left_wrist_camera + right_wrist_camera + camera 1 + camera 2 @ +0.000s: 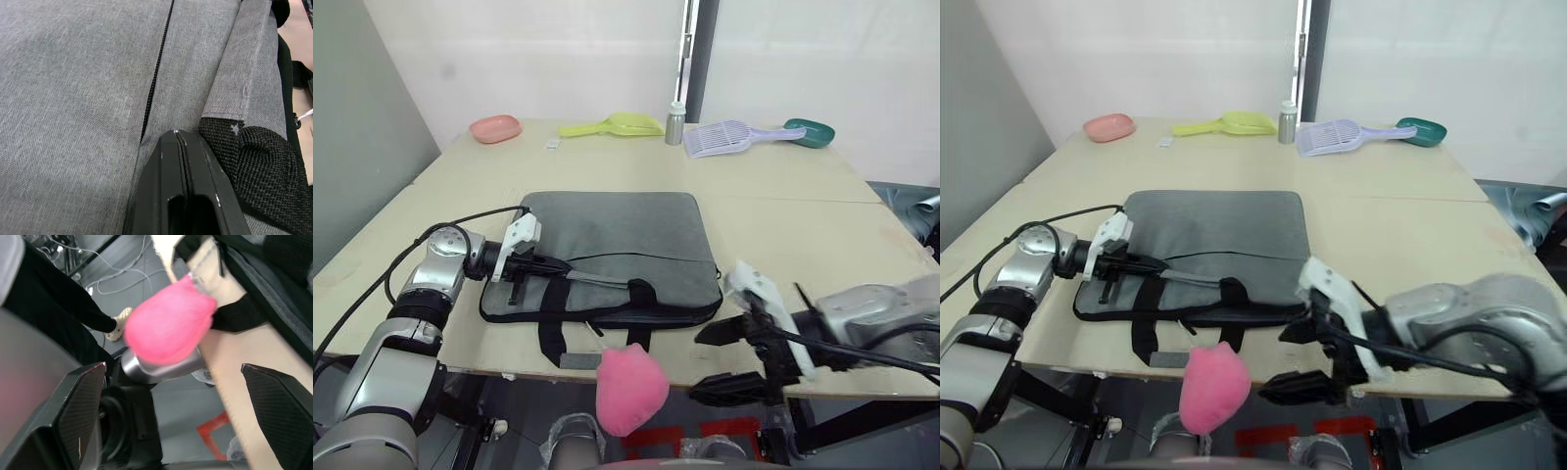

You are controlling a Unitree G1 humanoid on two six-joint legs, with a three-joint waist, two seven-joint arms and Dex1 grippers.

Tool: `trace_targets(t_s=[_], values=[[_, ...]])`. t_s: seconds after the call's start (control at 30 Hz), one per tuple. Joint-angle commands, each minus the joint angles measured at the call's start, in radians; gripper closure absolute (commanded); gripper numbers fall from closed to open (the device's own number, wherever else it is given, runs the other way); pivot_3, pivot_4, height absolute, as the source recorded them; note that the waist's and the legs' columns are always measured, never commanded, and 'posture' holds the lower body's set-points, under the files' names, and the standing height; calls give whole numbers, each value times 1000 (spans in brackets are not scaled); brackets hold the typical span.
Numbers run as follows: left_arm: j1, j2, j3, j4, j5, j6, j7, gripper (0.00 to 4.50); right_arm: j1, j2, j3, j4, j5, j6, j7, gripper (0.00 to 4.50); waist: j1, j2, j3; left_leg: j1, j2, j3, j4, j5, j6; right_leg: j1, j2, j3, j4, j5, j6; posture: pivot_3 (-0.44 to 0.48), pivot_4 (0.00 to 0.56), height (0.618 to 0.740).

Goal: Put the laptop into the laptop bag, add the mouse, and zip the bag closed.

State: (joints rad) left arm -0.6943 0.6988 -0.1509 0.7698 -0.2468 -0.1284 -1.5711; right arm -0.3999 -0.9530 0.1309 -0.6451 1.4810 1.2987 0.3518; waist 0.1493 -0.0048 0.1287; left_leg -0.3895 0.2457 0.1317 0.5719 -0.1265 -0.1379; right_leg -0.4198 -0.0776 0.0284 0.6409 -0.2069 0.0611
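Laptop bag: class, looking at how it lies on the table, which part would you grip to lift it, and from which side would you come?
Grip the black handles at the laptop bag's near edge, coming from the robot's side. One loops out onto the table, probably giving the tool room to close around it.

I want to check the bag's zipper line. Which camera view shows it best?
The left wrist view: the black zipper runs across the grey fabric of the laptop bag just beyond the shut left gripper. The eye views show it as a thin dark line; the right wrist view shows the bag's edge.
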Motion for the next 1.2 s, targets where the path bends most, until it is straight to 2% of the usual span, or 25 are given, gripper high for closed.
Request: trace_targets(t_s=[0.03, 0.27, 0.63, 0.77, 0.93, 1.07, 1.1, 1.2], values=[[21, -7, -23, -45, 17, 22, -43, 4500, -73, 72, 87, 90, -86, 33, -8, 42, 0, 0, 0, -1, 0, 0, 0, 0, 0, 0, 0, -1, 0, 0, 0, 0, 150, 740], [18, -4, -5, -74, 27, 49, -32, 4500, -164, 238, 214, 160, -173, 100, 45, 42, 2, 1, 0, -2, 0, -1, -3, 0, -1, -1, 0, -2, -2, -1, 0, 0, 150, 740], [16, -9, 4, -94, 32, 78, -19, 4500, -174, 359, 265, 209, -297, 144, 95, 42, 0, 1, 0, -1, 0, -1, -3, 0, -1, 0, 0, -2, -2, -1, 0, 0, 150, 740], [23, -8, 5, -106, 32, 82, -20, 4500, -178, 388, 267, 248, -371, 136, 99, 1148, 1, 1, 1, -1, 0, -1, -4, 0, -1, -1, 0, -2, -2, -1, 0, 0, 150, 740], [48, -1, 0, -133, 39, 62, -31, 4500, -174, 380, 265, 230, -415, 138, 152, 2888, 0, 2, 1, -1, 0, -1, -6, 0, -1, -1, 0, -2, -3, -1, 0, 0, 150, 740], [94, 21, -39, -137, 75, -16, -43, 4500, -177, 348, 235, 197, -424, 142, 197, 4265, -2, 2, 1, -1, 0, 0, -9, 0, -2, -1, 0, -2, -6, -1, 0, 0, 150, 740], [107, 24, -46, -134, 82, -37, -43, 4500, -178, 342, 212, 193, -423, 144, 195, 4471, -3, 2, 1, -1, 0, 0, -10, 2, -6, -1, 0, -2, -7, -1, 0, 0, 150, 740], [148, 30, -69, -126, 98, -96, -43, 4500, -166, 288, 69, 141, -322, 168, 217, 4471, -3, 3, -1, -1, 0, 1, -12, 2, -6, 0, 0, -2, -10, -1, 0, 0, 150, 740]])
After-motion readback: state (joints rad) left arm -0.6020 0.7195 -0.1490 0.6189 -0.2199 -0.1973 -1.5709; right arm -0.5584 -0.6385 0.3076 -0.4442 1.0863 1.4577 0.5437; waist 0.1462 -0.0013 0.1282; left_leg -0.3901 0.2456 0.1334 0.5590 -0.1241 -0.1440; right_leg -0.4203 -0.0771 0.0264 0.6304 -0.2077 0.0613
